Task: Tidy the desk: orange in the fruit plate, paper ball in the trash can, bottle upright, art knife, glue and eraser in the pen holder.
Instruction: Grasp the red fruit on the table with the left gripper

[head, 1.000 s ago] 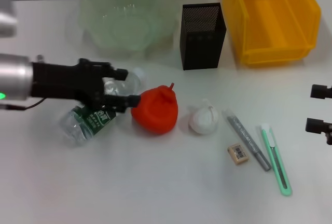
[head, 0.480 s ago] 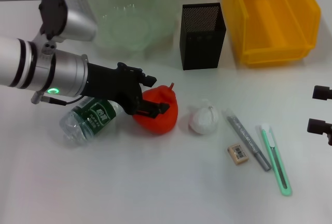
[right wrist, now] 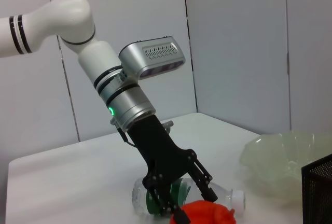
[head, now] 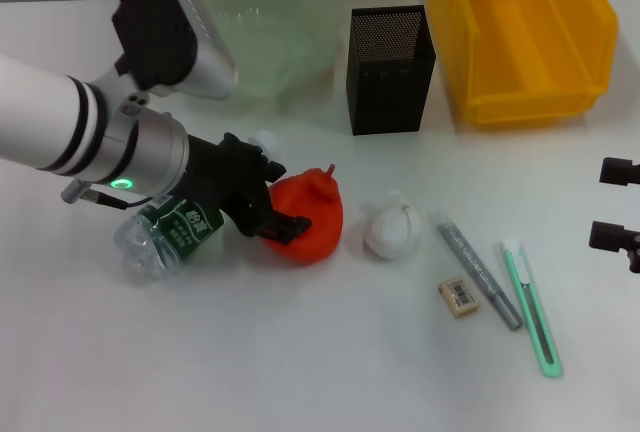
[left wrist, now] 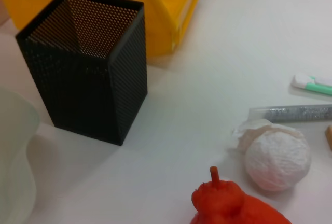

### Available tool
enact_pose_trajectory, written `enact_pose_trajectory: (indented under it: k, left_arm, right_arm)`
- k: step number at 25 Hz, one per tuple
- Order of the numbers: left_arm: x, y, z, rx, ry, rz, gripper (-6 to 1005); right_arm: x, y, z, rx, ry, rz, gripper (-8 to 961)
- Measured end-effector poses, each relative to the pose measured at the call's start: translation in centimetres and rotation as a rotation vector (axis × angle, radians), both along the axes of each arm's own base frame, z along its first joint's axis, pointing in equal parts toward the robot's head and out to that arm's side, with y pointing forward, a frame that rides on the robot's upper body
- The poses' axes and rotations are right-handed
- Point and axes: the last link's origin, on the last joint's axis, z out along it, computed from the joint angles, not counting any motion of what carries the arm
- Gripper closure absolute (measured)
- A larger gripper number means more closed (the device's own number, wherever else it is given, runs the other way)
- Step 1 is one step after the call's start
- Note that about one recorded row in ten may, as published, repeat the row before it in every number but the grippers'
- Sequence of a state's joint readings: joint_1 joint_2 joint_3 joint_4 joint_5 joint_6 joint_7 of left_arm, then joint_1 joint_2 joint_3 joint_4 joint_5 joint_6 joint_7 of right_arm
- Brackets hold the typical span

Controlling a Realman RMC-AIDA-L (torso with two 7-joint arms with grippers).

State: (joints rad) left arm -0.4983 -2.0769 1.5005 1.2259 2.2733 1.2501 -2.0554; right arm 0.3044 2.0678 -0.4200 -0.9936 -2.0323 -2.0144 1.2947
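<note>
The yellow bin (head: 520,32) and pale green fruit plate (head: 262,27) are waiting along the back, with the black mesh pen holder (head: 391,68) between them. The left gripper (head: 268,202) is reaching down with its 2 fingers spread apart, straddling the orange (head: 305,214), likely to lift it toward the plate. The bottle (head: 170,234) is lying on its side just beside it. The paper ball (head: 393,231), glue stick (head: 478,274), art knife (head: 531,307) and eraser (head: 459,295) are lying nearby. The right gripper (head: 612,204) is idling at the edge, fingers parted.
</note>
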Motion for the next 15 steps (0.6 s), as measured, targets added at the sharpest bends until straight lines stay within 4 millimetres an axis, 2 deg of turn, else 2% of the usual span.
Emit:
enact_pose_trajectory:
  k: [5, 10, 15]
  left_arm:
    - [0.8, -0.9, -1.2, -0.036, 0.044, -0.011, 267]
    - [1.0, -1.2, -1.4, -0.058, 0.058, -0.025, 269]
    - [1.3, -2.1, -1.7, -0.084, 0.062, -0.045, 449]
  right_arm:
    - [-0.3, 0.2, -0.2, -0.004, 0.004, 0.013, 244]
    - [-0.3, 0.2, -0.1, 0.0, 0.008, 0.012, 244]
    - [-0.3, 0.1, -0.2, -0.001, 0.011, 0.01, 244]
